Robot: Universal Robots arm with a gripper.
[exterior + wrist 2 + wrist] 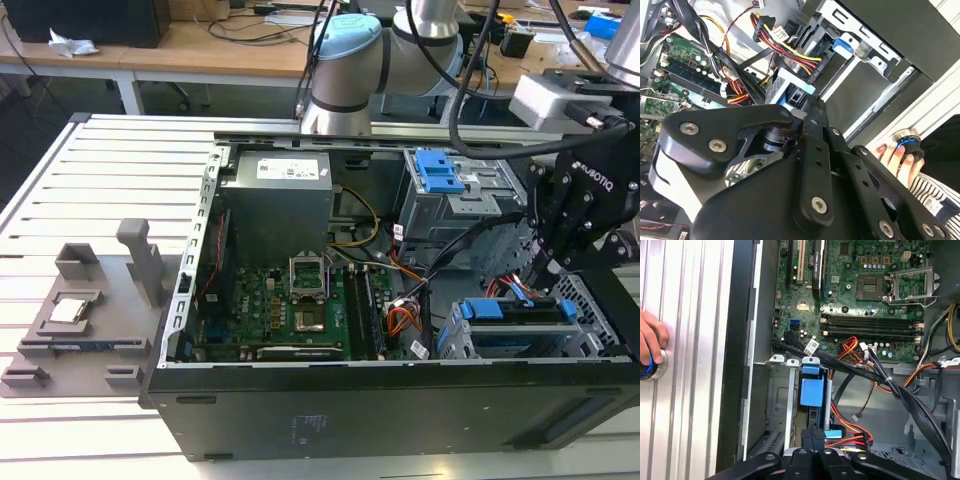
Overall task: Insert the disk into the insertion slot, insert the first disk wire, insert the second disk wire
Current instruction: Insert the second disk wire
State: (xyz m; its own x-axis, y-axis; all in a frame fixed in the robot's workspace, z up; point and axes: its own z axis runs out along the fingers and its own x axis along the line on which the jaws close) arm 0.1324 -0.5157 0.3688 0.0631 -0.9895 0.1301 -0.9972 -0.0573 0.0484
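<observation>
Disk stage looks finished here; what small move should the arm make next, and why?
Probably ease the gripper slightly closer to the disk. The disk sits in the insertion slot, and the gripper hangs right at the light-blue connector beside it.

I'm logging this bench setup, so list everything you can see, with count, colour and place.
computer case: one, black, open on the slatted table
motherboard: one, green, on the case floor
power supply: one, grey, at the case's far wall
disk: one, blue-framed, in the insertion slot
insertion slot: one, silver, at the exterior view's right, near corner
taller cage: one, grey with blue latch, behind the slot
wire bundle: red, orange, black, beside the slot
fixture tray: one, grey, left of the case
person's hand: one, on a blue-ringed button
tool: one, black, over the disk's back end
</observation>
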